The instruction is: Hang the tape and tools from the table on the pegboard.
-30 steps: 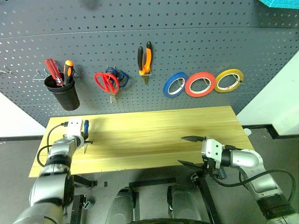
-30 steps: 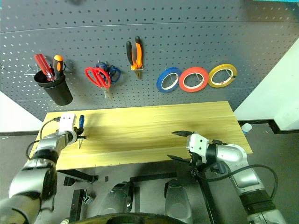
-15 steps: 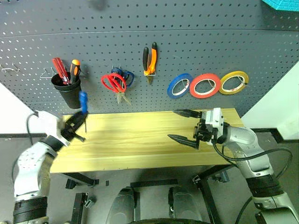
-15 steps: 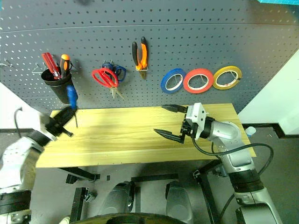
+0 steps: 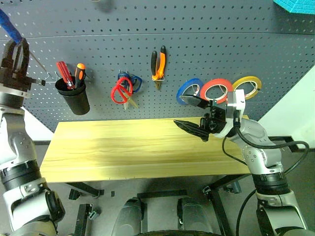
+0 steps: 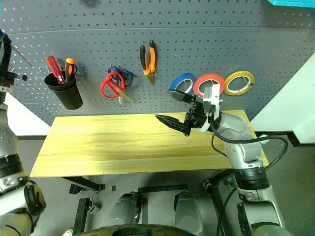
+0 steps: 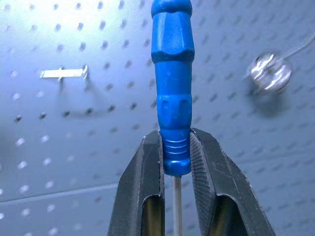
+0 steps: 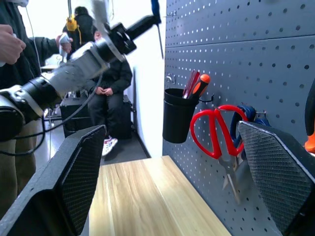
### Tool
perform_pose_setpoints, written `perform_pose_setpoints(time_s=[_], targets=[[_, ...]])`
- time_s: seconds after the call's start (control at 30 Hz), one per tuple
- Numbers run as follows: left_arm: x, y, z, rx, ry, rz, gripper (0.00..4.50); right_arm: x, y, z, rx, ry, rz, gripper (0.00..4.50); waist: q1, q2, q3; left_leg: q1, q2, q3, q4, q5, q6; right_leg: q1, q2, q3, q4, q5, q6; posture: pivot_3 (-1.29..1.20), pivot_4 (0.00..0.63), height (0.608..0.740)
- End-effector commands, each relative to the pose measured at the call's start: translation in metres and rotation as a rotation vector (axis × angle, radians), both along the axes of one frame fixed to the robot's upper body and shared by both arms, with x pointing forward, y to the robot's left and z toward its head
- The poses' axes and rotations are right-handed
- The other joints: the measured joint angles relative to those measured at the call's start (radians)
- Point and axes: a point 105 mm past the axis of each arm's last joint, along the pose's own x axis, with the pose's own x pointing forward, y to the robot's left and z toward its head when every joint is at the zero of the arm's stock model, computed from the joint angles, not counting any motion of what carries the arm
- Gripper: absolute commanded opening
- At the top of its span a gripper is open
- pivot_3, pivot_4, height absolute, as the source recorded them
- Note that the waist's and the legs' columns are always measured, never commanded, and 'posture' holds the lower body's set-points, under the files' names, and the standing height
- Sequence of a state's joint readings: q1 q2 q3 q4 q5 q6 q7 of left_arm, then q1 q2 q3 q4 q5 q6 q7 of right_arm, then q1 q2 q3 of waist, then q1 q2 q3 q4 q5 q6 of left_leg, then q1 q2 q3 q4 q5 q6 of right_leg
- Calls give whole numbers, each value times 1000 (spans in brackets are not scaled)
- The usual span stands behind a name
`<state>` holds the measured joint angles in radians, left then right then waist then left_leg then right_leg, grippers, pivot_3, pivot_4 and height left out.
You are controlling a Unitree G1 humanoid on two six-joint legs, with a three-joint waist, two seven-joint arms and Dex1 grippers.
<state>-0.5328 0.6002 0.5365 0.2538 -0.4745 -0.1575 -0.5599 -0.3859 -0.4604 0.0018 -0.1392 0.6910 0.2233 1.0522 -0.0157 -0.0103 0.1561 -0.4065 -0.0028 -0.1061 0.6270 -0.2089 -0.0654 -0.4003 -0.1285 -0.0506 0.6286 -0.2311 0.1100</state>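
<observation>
Now my left gripper [image 7: 174, 162], clamped on the blue-handled screwdriver [image 7: 172, 83], has come up off the table [image 5: 123, 147] to the pegboard [image 5: 206, 29], near a bare hook [image 7: 64, 73]. My right gripper [image 5: 197, 115] has risen too, wide open and empty. Red scissors [image 5: 120, 91], pliers [image 5: 157, 61] and red-orange tape [image 5: 216, 91] already hang, so I judge this the last piece.

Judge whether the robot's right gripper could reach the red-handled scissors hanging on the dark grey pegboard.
Probably yes: the right gripper hangs open above the table, and nothing stands between it and the red-handled scissors on the pegboard.
</observation>
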Motion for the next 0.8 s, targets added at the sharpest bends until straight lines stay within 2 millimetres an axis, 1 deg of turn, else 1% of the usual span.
perform_pose_setpoints(time_s=[0.03, 0.17, 0.3, 0.37, 0.4, 0.47, 0.6, 0.67, 0.73, 0.77, 0.8], targets=[[12, 3, -1, 18, -4, 21, 396, -6, 3, 17, 30, -62, 12, 4500, 0, 0, 0, 0, 0, 0, 0, 0, 0, 0, 0, 0, 0, 0, 0, -38, 39, 740], [28, 4, -19, -6, 53, -3, 396, -7, 2, 16, 29, -59, 3, 4500, -1, -1, -1, 0, 0, 0, 0, 0, 0, 0, 0, 0, 0, 1, 1, -49, 36, 740], [36, 4, -35, -38, 98, -31, 396, -8, 0, 16, 28, -57, -8, 4500, -2, -2, -3, 0, 0, 0, 0, 0, 0, 0, 0, 0, 0, 1, 2, -56, 34, 740], [38, 4, -43, -89, 121, -69, 1136, -7, -1, 14, 28, -55, -16, 4500, -4, -4, -5, 0, 0, 0, 0, 0, 0, 0, 0, 0, 0, 1, 2, -61, 32, 740], [38, 5, -47, -94, 129, -64, 1379, -7, -1, 14, 26, -52, -19, 4500, -4, -4, -5, 0, 0, 0, 0, 0, 0, 0, 0, 0, 0, 1, 2, -62, 32, 740], [37, 9, -50, -97, 131, -31, 2044, -8, -2, 11, 20, -46, -24, 4500, -4, -5, -6, 0, 0, 0, 0, 0, 0, 0, 0, 0, 0, 1, 2, -60, 32, 740], [30, 12, -49, -96, 108, -20, 3408, -7, -4, 4, -8, -35, -38, 4500, -5, -6, -10, 0, 0, 0, 0, 0, 0, 0, 0, 0, 0, 1, 2, -59, 31, 740], [21, 10, -40, -80, 71, -25, 3408, -7, -7, -8, -59, -29, -60, 4500, -6, -6, -14, 0, 0, 0, 0, 0, 0, 0, 0, 0, -1, 1, 2, -62, 27, 740], [9, 0, -34, -35, 48, -61, 3408, -6, -12, -21, -110, -29, -97, 4500, -6, -7, -15, 0, 0, 0, 0, 0, 0, 0, 0, 0, -1, 1, 2, -63, 27, 740], [3, -7, -34, -1, 52, -82, 3408, -5, -15, -27, -135, -26, -116, 4500, -6, -7, -16, 0, 0, 0, -1, 0, 0, 0, 0, 1, -1, 1, 2, -63, 27, 740], [-6, -21, -40, 57, 78, -128, 3408, -2, -23, -39, -179, -32, -160, 4500, -6, -7, -17, 0, 0, 1, -1, 0, 0, 0, 0, 1, -1, 1, 2, -62, 27, 740]])
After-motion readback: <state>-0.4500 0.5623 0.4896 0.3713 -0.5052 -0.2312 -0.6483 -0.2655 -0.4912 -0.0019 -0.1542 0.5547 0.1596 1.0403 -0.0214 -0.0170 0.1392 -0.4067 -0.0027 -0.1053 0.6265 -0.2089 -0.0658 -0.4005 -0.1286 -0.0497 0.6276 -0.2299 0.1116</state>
